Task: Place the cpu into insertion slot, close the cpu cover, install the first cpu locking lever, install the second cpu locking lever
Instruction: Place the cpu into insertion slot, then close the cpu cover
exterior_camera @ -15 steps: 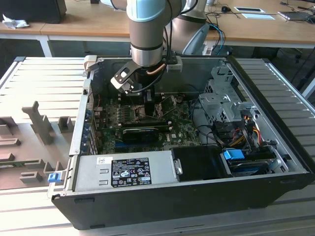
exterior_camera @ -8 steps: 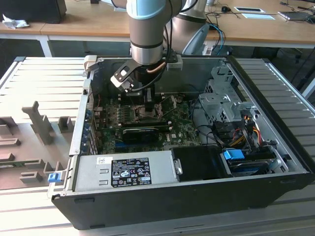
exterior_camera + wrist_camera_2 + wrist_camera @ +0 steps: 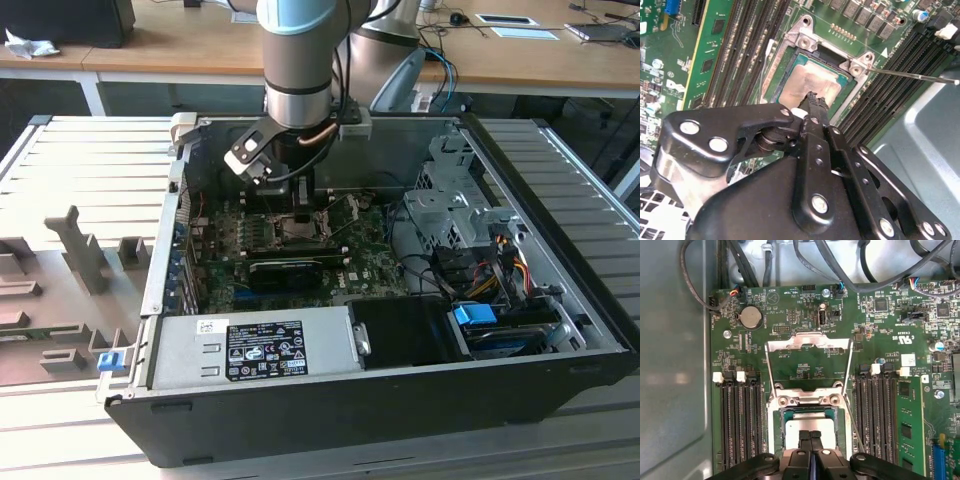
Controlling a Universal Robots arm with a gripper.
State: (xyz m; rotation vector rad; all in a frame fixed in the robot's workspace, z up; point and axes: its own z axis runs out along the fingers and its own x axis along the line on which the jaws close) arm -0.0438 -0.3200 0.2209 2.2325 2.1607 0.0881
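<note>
The cpu point(image 3: 809, 423) lies flat in the insertion slot point(image 3: 776, 426), grey metal top up; it is also in the second wrist view point(image 3: 810, 80) inside the silver socket rim point(image 3: 771, 67). The cpu cover point(image 3: 807, 343) is swung open, away from the socket on its hinge point(image 3: 807, 400), with the green board showing through its window. My gripper point(image 3: 810, 436) is shut with nothing between its fingers. Its tips point(image 3: 816, 98) are at the cpu's top near one edge; I cannot tell whether they touch. A thin locking lever point(image 3: 920, 77) juts out beside the socket point(image 3: 854, 420). In the exterior view my gripper point(image 3: 291, 207) reaches down into the case.
The motherboard point(image 3: 370, 265) sits in an open black computer case point(image 3: 560, 300). Memory slots point(image 3: 737, 425) flank the socket on both sides. A long black card point(image 3: 295, 268), a power supply point(image 3: 250, 350), drive cages point(image 3: 455, 200) and cable bundles point(image 3: 495, 275) crowd the case.
</note>
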